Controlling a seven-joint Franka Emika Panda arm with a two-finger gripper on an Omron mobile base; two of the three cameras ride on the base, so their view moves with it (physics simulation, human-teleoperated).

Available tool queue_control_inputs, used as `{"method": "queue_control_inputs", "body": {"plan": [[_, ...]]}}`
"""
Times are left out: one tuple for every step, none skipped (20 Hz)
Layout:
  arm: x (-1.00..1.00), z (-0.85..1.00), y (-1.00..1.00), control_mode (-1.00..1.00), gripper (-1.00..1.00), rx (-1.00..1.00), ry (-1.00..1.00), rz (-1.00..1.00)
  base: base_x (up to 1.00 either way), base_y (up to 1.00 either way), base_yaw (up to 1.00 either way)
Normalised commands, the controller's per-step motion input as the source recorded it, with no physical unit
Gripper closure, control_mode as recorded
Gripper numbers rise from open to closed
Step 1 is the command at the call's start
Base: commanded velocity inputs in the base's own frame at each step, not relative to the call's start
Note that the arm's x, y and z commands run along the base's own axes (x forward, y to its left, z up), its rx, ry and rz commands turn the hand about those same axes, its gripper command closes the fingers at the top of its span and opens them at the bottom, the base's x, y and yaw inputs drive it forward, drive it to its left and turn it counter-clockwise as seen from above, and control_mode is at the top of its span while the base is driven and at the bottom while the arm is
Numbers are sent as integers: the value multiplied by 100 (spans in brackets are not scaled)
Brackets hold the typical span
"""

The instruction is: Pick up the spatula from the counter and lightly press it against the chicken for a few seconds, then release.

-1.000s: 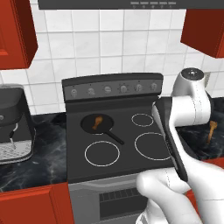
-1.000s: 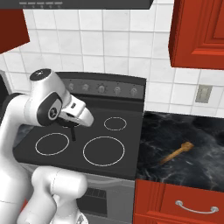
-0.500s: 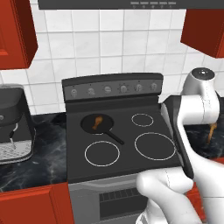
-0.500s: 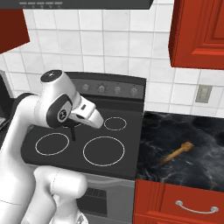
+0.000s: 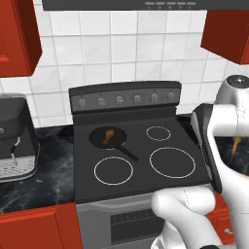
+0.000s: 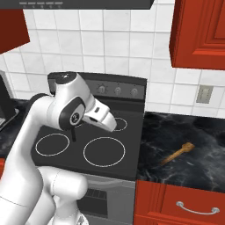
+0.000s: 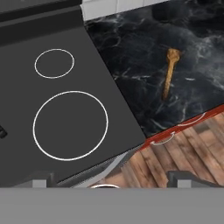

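Note:
The wooden spatula [image 6: 178, 153] lies on the black marble counter [image 6: 206, 145] right of the stove, handle toward the front edge. In the hand view the spatula [image 7: 169, 72] is at upper right, well ahead of my gripper [image 7: 111, 181]. The two fingertips stand far apart with nothing between them, so the gripper is open. My gripper [image 6: 110, 125] hovers over the stove's right burners, left of the spatula. The chicken [image 5: 108, 135] sits in a small black pan [image 5: 99, 141] on the rear left burner. In the left base view my arm partly hides the spatula [image 5: 235, 146].
The black stovetop [image 5: 141, 168] has several ring burners, with knobs on its back panel [image 5: 126, 99]. A coffee machine [image 5: 14, 138] stands at the far left. Red drawers [image 6: 184, 204] run below the counter's front edge and a red cabinet [image 6: 197, 35] hangs above.
My arm has swung to the right across the stove, bringing the hand closer to the counter with the spatula. The jaws stay wide apart. Spatula, pan and chicken have not moved.

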Motion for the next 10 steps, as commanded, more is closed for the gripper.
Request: {"method": "queue_control_inputs", "body": {"plan": [[0,-1,-49,-100,-100,0,0,-5,0,0,0],[0,-2,-49,-100,-100,0,0,-5,0,0,0],[0,-5,-47,-100,-100,0,0,-5,0,0,0],[0,-6,-44,-100,-100,0,0,-4,0,0,0],[0,-8,-43,-100,-100,0,0,-4,0,0,0],[0,-10,-43,-100,-100,0,0,-3,0,0,0],[0,-11,-45,-100,-100,0,0,-2,0,0,0],[0,-13,-47,-100,-100,0,0,-2,0,0,0],[0,-15,-48,-100,-100,0,0,-2,0,0,0],[0,-17,-47,-100,-100,0,0,-2,0,0,0]]}}
